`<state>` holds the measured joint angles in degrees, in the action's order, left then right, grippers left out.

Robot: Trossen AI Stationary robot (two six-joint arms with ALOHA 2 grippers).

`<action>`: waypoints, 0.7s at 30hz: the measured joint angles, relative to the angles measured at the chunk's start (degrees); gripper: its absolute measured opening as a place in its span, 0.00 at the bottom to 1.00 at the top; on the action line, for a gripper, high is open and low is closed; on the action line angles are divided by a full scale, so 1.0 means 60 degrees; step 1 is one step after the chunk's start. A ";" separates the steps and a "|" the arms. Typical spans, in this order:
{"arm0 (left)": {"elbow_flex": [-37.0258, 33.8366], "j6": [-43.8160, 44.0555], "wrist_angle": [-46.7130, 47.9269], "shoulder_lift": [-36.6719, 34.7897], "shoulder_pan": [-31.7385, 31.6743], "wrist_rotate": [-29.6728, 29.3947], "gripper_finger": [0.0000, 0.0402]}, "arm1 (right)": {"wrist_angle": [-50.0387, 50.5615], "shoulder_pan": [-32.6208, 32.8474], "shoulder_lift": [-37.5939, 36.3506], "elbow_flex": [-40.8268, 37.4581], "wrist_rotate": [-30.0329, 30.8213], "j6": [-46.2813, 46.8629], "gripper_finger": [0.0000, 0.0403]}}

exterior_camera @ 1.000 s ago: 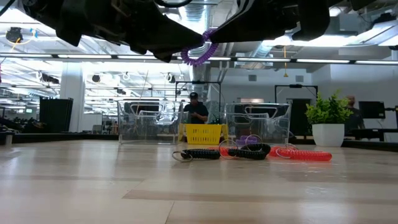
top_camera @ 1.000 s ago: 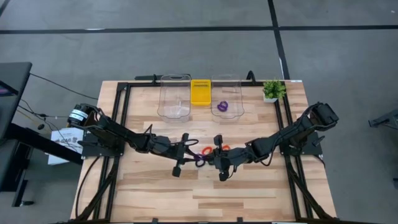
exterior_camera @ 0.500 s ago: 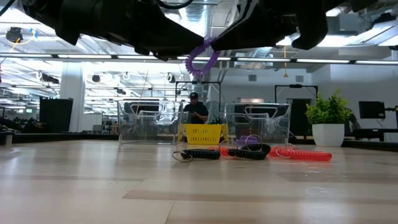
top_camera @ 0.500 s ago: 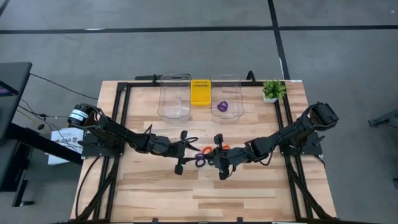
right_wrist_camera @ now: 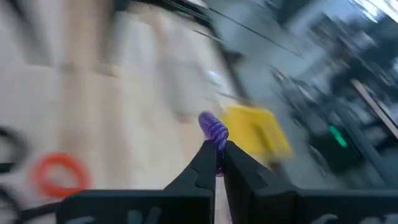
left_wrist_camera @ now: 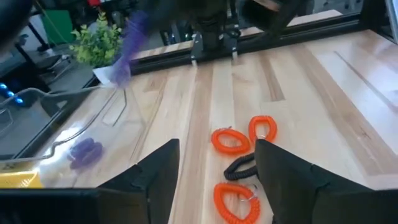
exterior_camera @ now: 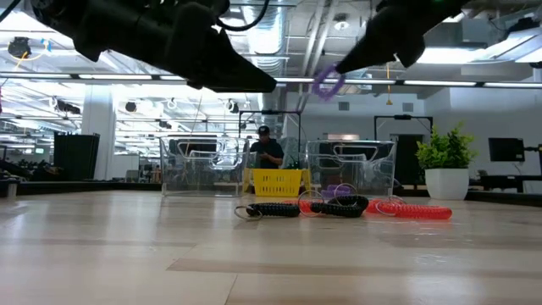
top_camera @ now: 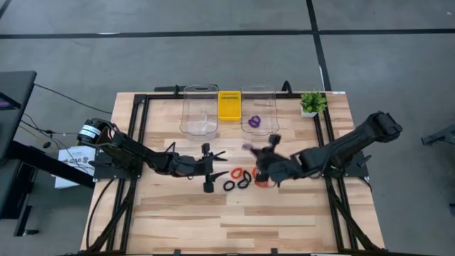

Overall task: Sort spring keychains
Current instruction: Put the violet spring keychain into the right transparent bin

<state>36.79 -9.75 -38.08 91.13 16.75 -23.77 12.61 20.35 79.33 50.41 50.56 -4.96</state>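
Note:
My right gripper (top_camera: pixel 256 151) is shut on a purple spring keychain (right_wrist_camera: pixel 214 129), carried in the air (exterior_camera: pixel 326 83) short of the right clear bin (top_camera: pixel 258 107). That bin holds another purple keychain (top_camera: pixel 254 121). My left gripper (top_camera: pixel 217 165) stands open above the table with nothing between its fingers (left_wrist_camera: pixel 155 180). Below and beside it, orange-red keychains (left_wrist_camera: pixel 229 140) and black keychains (top_camera: pixel 229 186) lie flat on the wood. My right gripper pinches the purple keychain's coil (right_wrist_camera: pixel 215 138) between its two fingertips. The coil sticks out past the fingertips and is lifted clear of the table. The fingers slant down from the table's right side (exterior_camera: pixel 356 59).
A second clear bin (top_camera: pixel 199 110) stands at the far edge, left of a yellow box (top_camera: pixel 229 105). A small potted plant (top_camera: pixel 311 102) is at the far right corner. Black frame rails (top_camera: pixel 138 121) run along both sides. People show in the room behind.
My left gripper has opened and let go of the purple keychain that both grippers held. My right gripper has swung up and toward the table's far edge and the right bin, taking the keychain along, clear of the table.

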 joint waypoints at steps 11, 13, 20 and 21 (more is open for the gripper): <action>-0.0003 0.0530 0.0164 0.0000 -0.0243 0.0470 0.51 | 0.1326 -0.4891 -0.1161 0.0000 -0.2984 0.1112 0.01; -0.0003 0.0534 0.0254 0.0000 -0.0250 0.0466 0.51 | 0.1302 -0.5863 -0.0950 0.0000 -0.3959 0.1110 0.01; -0.0003 0.0534 0.0378 0.0000 -0.0247 0.0470 0.51 | 0.0627 -0.7961 -0.0003 -0.0004 -0.5966 0.1007 0.02; -0.0003 0.0534 0.0382 0.0000 -0.0247 0.0470 0.51 | 0.0485 -0.8118 0.0129 -0.0004 -0.6255 0.1004 0.02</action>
<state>36.77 -6.55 -35.79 91.13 15.27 -20.95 15.52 -28.36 80.11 50.39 13.04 1.06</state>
